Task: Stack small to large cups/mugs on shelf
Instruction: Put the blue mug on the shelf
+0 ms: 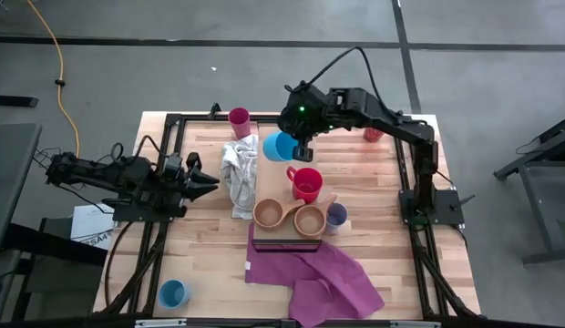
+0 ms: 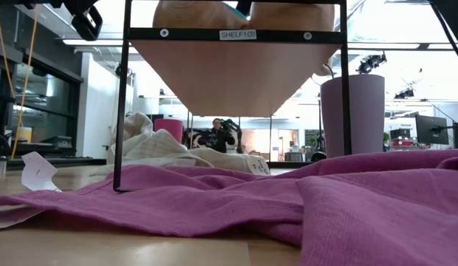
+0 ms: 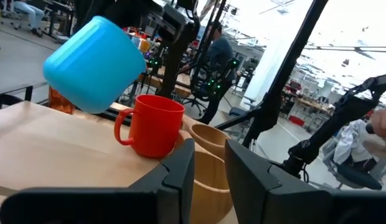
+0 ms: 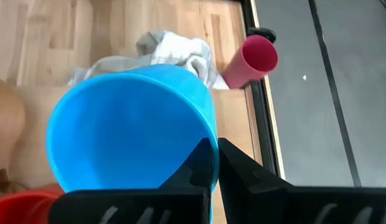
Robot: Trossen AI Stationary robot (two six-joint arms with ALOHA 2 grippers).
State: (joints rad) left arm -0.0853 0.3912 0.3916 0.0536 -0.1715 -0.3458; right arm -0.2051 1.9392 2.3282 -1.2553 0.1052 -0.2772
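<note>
The right gripper (image 1: 299, 146) pinches the rim of a big bright blue plastic mug (image 1: 280, 146), tipped in the air above the long light-wood shelf (image 1: 273, 187), just past the red plastic mug (image 1: 306, 183). The left gripper (image 1: 212, 183) waits beside the shelf, fingers apart, holding nothing

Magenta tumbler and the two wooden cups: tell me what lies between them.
In the high view, the crumpled white cloth lies between the magenta tumbler and the wooden cups.
</note>
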